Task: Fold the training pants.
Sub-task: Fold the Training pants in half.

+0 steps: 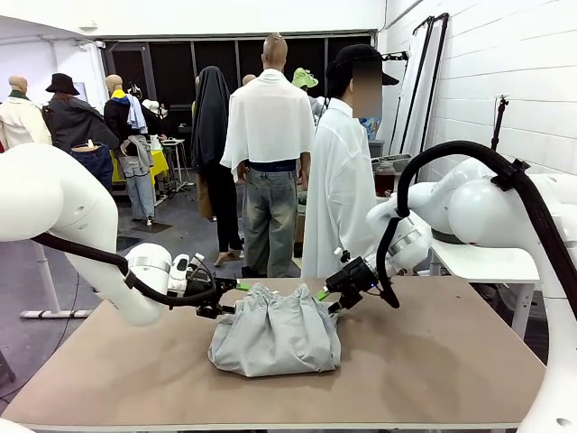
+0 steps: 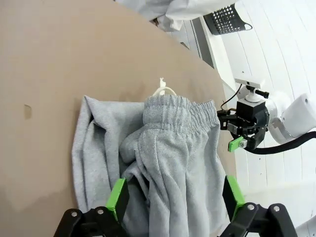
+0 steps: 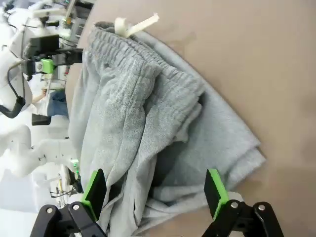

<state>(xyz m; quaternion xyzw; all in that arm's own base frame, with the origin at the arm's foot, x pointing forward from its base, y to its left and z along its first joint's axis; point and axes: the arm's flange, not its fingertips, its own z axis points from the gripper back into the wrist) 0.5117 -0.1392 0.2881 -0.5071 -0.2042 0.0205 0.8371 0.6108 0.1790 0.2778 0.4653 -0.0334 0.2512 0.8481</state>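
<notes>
Sitting between both wide-open grippers, the training pants (image 1: 275, 338) lie bunched. The left gripper (image 2: 173, 197) and right gripper (image 3: 154, 192) hold nothing. Grabbing loose folds could drag the pile crooked.

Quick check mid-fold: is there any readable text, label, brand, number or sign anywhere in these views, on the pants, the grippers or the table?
None can be read.
Training pants: plain grey fabric, no tag or print visible.
Left gripper and right gripper: black with green pads, no legible marking.
Table: bare brown surface, no label.
Black basket: no text visible.
</notes>
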